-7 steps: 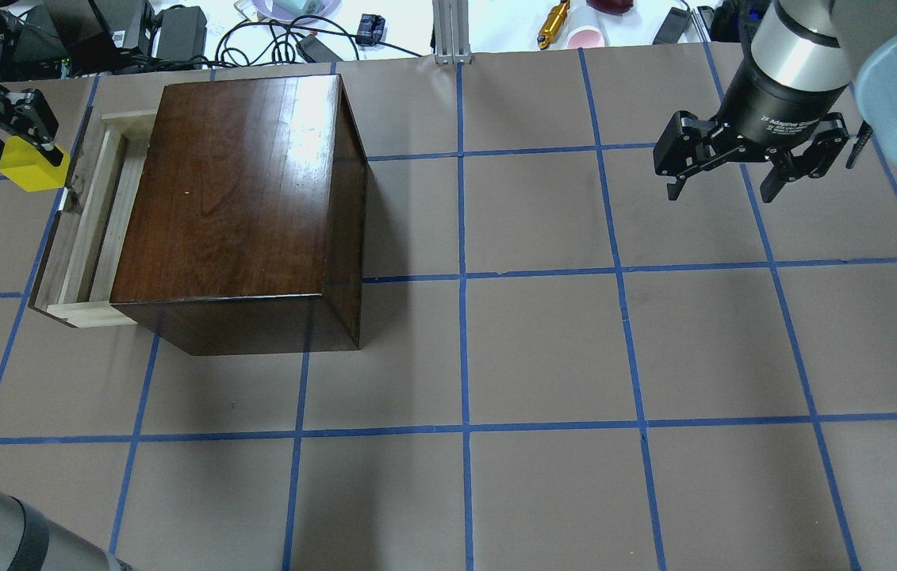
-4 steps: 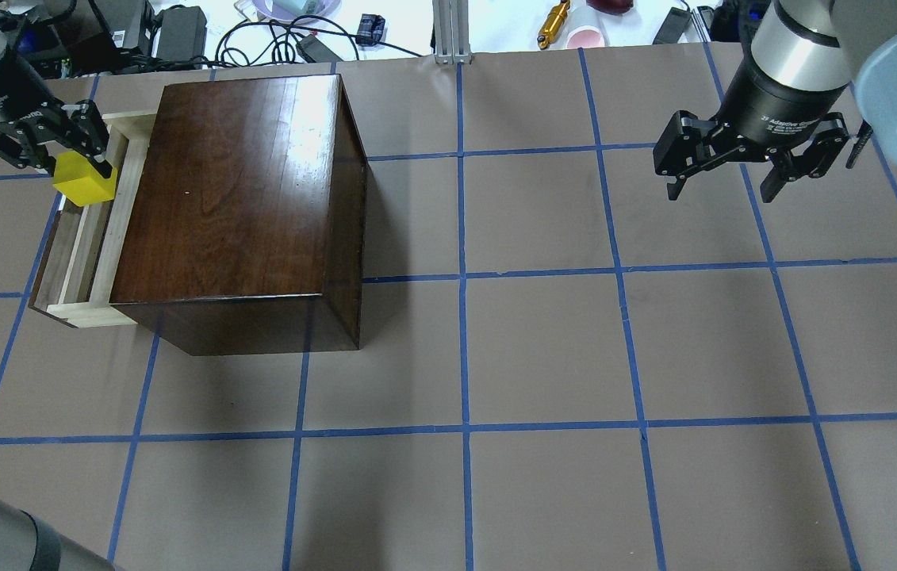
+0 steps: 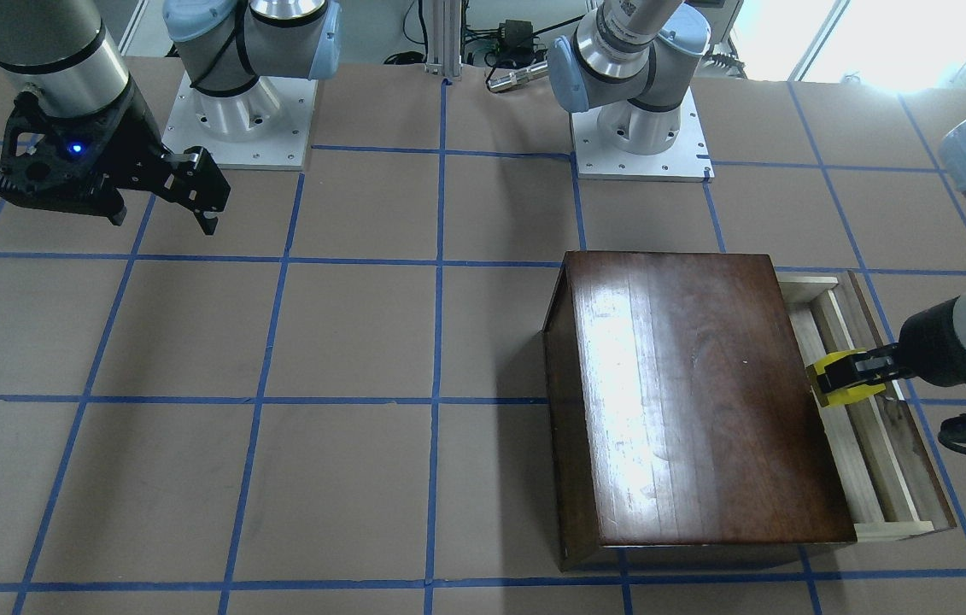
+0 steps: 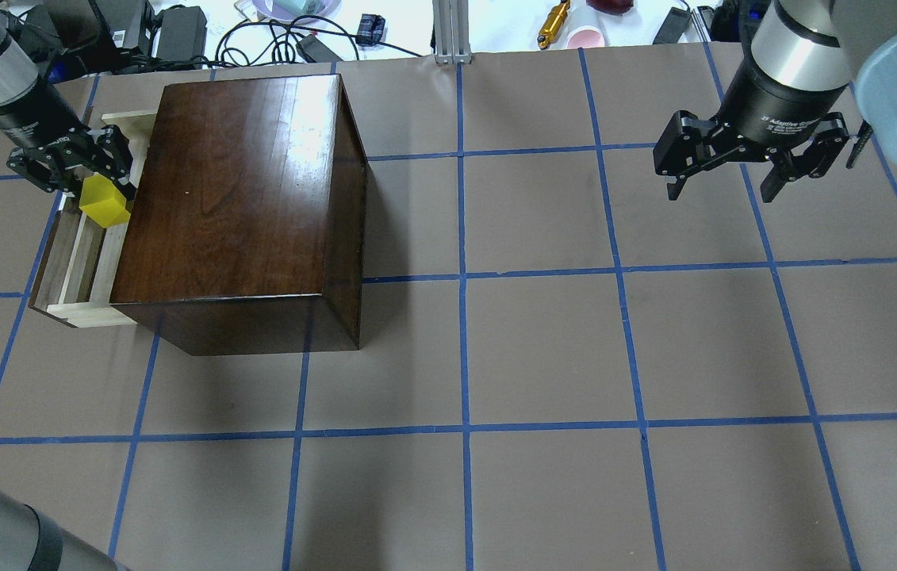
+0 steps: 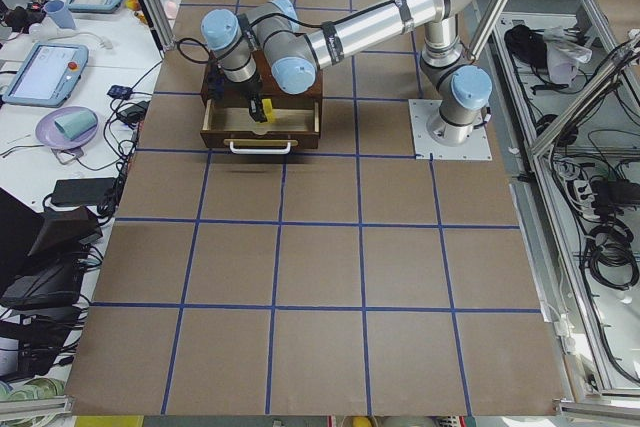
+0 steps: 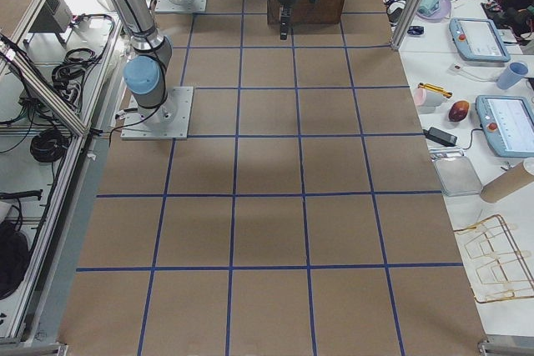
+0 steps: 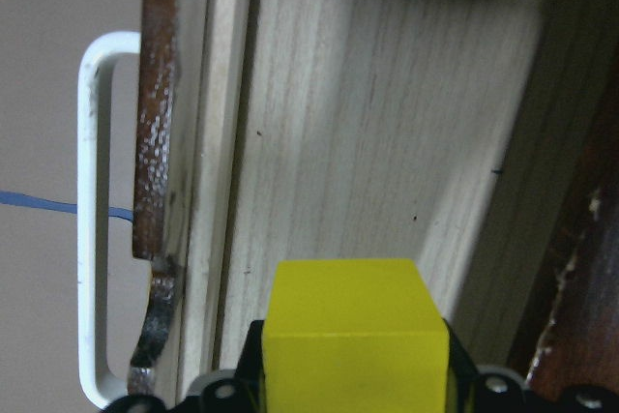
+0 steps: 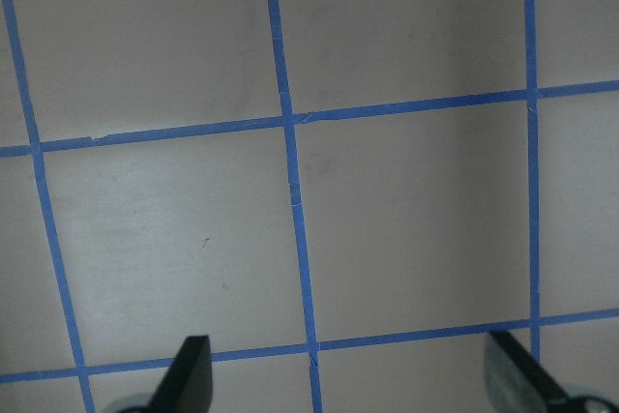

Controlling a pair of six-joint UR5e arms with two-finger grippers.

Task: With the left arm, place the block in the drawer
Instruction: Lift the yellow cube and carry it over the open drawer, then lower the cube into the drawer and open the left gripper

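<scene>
Closest to the left wrist camera you see the block (image 7: 356, 336), square-on and yellow, clamped between the jaws of the left gripper (image 4: 103, 198), which is closed on it from both sides. Just past it lies the pale wood floor of the drawer (image 7: 368, 142), pulled out, with its dark worn front and the white handle (image 7: 92, 220) at the view's left. That is the change for you to note: a second ago the block hung outside the drawer, beyond its dark front. A little later it stood over the front rail, and now it sits over the drawer's inside. From overhead the block (image 4: 105, 210) is just beside the edge of the wooden box (image 4: 234, 198), and it has also come a little nearer to the robot along the drawer (image 4: 87, 250). From across the table the block (image 3: 833, 380) shows the same, close against the box's top edge and over the tray. You cannot tell from these views whether it touches the drawer floor. The box and drawer lie where they lay before. Farthest off, well apart over the taped table (image 4: 543, 349), the right gripper (image 4: 722, 190) hangs as it did, its jaws spread wide and holding nothing.
</scene>
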